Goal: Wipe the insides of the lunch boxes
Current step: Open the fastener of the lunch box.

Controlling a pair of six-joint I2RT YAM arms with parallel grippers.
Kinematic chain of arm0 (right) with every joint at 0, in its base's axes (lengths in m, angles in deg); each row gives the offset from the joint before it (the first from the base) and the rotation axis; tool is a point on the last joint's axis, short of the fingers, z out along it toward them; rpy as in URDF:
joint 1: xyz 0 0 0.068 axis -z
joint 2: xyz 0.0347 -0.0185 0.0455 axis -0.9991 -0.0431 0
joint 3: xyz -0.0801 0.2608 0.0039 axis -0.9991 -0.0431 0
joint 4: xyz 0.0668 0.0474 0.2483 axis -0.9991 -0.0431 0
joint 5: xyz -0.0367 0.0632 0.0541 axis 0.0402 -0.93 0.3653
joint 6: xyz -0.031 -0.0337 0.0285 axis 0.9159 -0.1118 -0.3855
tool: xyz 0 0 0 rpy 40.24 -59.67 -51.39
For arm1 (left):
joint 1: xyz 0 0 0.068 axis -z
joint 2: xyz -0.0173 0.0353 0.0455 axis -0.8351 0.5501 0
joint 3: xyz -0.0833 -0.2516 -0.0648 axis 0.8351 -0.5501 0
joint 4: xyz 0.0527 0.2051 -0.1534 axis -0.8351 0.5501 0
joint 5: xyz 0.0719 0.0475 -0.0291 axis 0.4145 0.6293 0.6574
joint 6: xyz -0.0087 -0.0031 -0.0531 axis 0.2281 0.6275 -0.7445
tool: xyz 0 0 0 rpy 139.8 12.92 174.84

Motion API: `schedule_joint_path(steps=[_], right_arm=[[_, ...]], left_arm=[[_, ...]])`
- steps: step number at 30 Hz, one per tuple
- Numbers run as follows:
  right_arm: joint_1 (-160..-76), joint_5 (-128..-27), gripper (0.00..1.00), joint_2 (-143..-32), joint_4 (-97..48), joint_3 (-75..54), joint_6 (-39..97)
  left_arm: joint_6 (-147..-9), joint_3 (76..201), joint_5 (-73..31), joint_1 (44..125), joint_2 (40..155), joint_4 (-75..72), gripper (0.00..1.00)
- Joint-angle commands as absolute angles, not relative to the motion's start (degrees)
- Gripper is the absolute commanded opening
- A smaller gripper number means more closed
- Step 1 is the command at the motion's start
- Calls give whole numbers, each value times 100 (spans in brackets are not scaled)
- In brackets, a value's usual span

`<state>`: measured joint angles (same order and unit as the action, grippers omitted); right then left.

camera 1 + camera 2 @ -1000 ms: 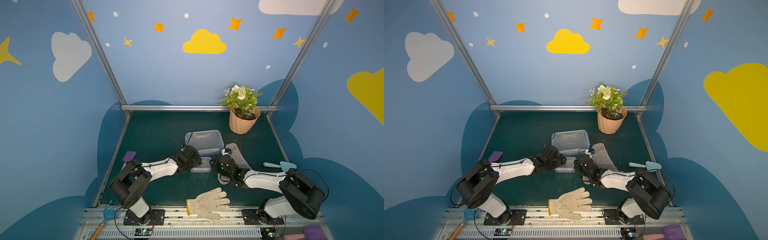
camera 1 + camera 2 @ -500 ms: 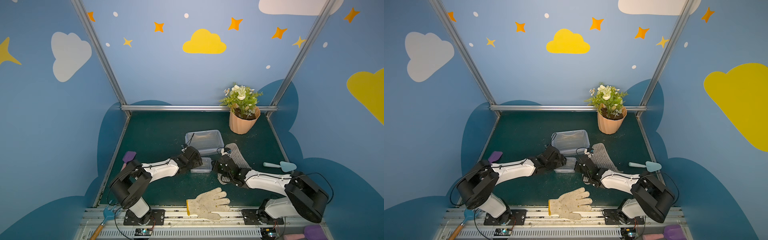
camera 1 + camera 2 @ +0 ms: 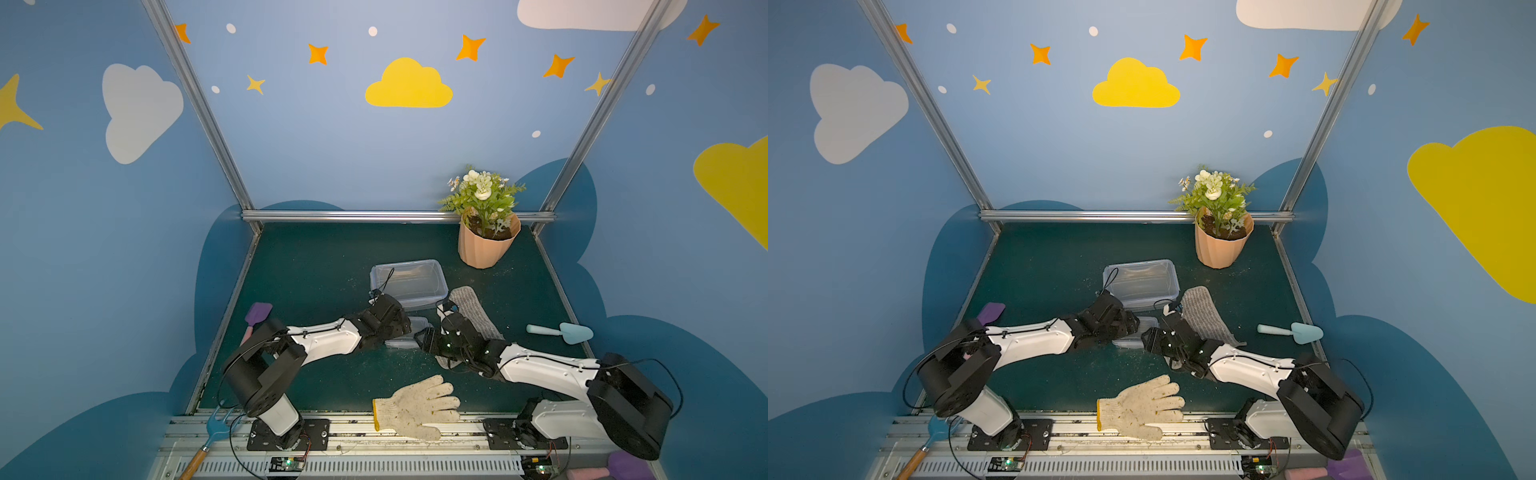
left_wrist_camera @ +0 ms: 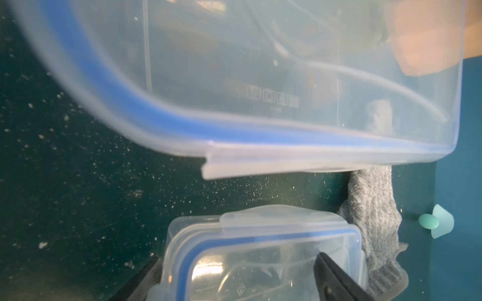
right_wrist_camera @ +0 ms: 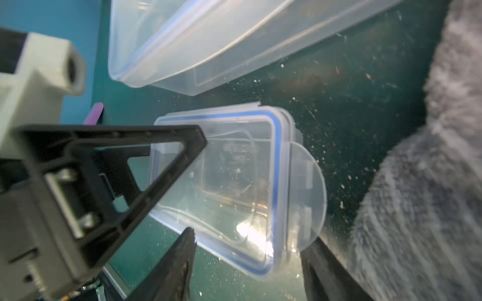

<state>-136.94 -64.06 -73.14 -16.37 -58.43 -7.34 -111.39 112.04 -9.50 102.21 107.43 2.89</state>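
The small lunch box point(image 3: 415, 328) lay on the green mat point(image 3: 316, 282), just beside the large lunch box point(image 3: 409, 282). The left gripper point(image 4: 238, 260) was spread wide astride it, and the right gripper point(image 5: 250, 237) stood parted at its clip end.

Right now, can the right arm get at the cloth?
Probably yes. The cloth lies flat right beside the right gripper, whose jaws stand open and empty. Its far end is uncovered; the arm's own wrist hides the near end, so it may need to back off first.
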Motion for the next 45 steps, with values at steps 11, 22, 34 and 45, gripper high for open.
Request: schedule_joint_path(steps=[11,22,34,45], right_arm=[[-12585,-7755,81,-6833,-1487,-6129,-482],[-12247,-8672,59,-7251,-804,-6165,-468],[-12190,-8881,33,-7635,-656,-6114,-524],[-12157,-8907,52,-7870,-849,-5897,-372]], left_arm=[[-10890,11112,-890,10280,10675,1759,100],[-11145,10468,-1685,9883,9731,683,99],[-12013,9494,-3057,9403,9749,-2332,97],[-11916,9538,-3061,9345,9974,-2241,93]])
